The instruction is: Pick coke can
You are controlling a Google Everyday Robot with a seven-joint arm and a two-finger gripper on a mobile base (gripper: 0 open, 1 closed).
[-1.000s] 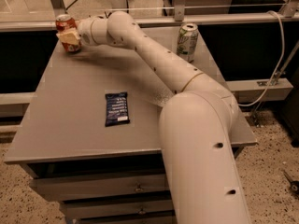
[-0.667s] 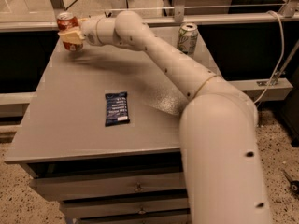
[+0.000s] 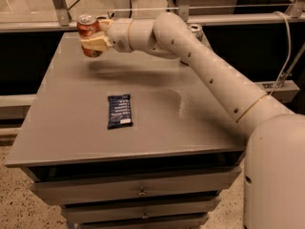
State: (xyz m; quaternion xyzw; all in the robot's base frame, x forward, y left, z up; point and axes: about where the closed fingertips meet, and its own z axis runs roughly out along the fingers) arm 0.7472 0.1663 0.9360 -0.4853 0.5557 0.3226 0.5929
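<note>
The coke can (image 3: 87, 29), red-orange with a silver top rim, is held upright in my gripper (image 3: 95, 38), lifted above the far left part of the grey table (image 3: 157, 128). The cream fingers (image 3: 96, 44) close around the can's middle, and its bottom shows below them. My white arm reaches in from the lower right across the table to the can.
A dark blue snack packet (image 3: 118, 110) lies flat on the table's left middle. A pale can (image 3: 196, 30) stands at the far edge, mostly hidden behind my arm. Drawers sit below the table's front edge. A railing and glass run behind the table.
The can has left the table's far left corner and now hangs in the air in my gripper, brought nearer and to the right. The arm has swung with it.
</note>
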